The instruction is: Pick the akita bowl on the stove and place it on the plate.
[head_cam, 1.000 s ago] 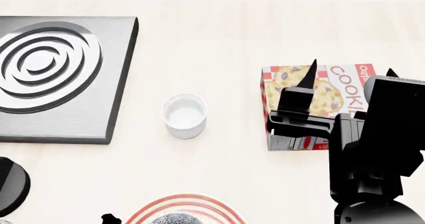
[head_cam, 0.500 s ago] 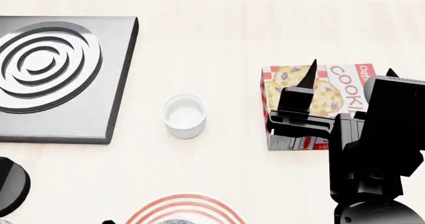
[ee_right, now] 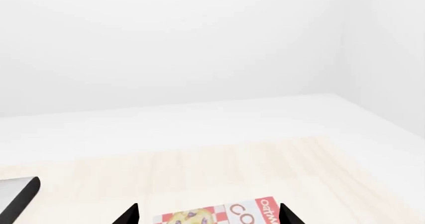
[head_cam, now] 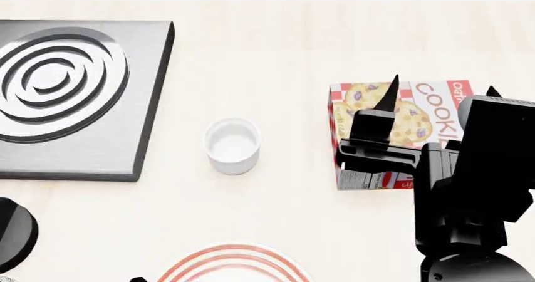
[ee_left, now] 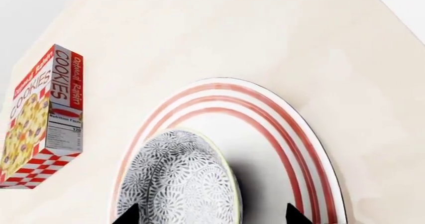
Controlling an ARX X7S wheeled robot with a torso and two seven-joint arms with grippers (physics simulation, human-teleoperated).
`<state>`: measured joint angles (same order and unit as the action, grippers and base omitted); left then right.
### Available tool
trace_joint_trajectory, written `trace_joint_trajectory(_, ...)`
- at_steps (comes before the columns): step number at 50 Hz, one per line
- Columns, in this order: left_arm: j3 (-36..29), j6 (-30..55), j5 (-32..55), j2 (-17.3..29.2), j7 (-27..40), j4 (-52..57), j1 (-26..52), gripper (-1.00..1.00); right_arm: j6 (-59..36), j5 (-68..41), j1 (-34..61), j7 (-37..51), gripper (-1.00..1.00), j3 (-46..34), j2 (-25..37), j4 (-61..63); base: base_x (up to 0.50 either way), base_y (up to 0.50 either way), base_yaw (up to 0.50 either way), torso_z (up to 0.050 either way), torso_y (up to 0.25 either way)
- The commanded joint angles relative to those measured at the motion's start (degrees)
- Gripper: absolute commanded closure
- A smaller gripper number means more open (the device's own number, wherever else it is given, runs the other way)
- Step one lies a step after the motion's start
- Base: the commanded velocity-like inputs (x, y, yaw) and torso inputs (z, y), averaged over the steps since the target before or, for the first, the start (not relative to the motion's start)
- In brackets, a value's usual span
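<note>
Speckled grey-black glaze over white: akita bowl (ee_left: pixel 179 181), sitting inside the 3 red rings of the plate (ee_left: pixel 295 134), off the middle and toward the side nearer the cookie box (head_cam: pixel 418 106). Looks settled on the plate rather than hanging above it, going by the tight shadow at its flank, though cropped too close in the left wrist view to be sure. Not to be found in the head view; only the plate's far rim there, at bottom centre. No bowl on the stove (head_cam: pixel 75 88) at upper left of the head view.

Probably stiff glazed ceramic: light enough for 1 arm, slick on the outside, liable to chip if dropped or knocked against the plate. Best pinched across the rim, 1 finger inside and 1 outside, or squeezed across the full width low on the wall. Neither needed now, by the look of it, with the placing seemingly done.

Left gripper (ee_left: pixel 212 216) spread wide around the bowl, 1 tip right by the bowl's wall, the other well clear over bare plate; gripping nothing, as far as can be judged. Worth lifting straight up, so as not to nudge the bowl off its spot.

Further out in the head view: plain white cup (head_cam: pixel 232 145) at frame centre, cookie box at right, and the right gripper (head_cam: pixel 441 88) in front of the box, jaws spread wide and empty.
</note>
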<state>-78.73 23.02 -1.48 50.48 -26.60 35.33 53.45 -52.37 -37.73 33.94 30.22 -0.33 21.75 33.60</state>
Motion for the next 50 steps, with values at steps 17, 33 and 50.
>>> trace_joint_trajectory(17, 8.27, 3.60, 6.62, -1.82, 1.11, 4.66, 2.14, -1.00, 0.47, 0.55, -0.13, -0.67, -1.00, 0.79, -0.58, -0.20, 0.00, 0.00, 0.00, 0.000, 0.000)
trace_joint_trajectory(33, 15.13, 8.49, 14.41, -6.41, 3.48, 8.55, 4.74, -1.00, 0.94, 0.50, -0.37, -0.44, -1.00, 0.56, -0.42, -0.27, 0.00, 0.00, 0.00, 0.000, 0.000)
trace_joint_trajectory(50, 26.57, 13.28, 28.02, -8.99, 10.50, 11.32, 4.03, -1.00, 0.75, 0.06, -0.17, -0.06, -1.00, 0.38, -0.19, -0.14, 0.00, 0.00, 0.00, 0.000, 0.000)
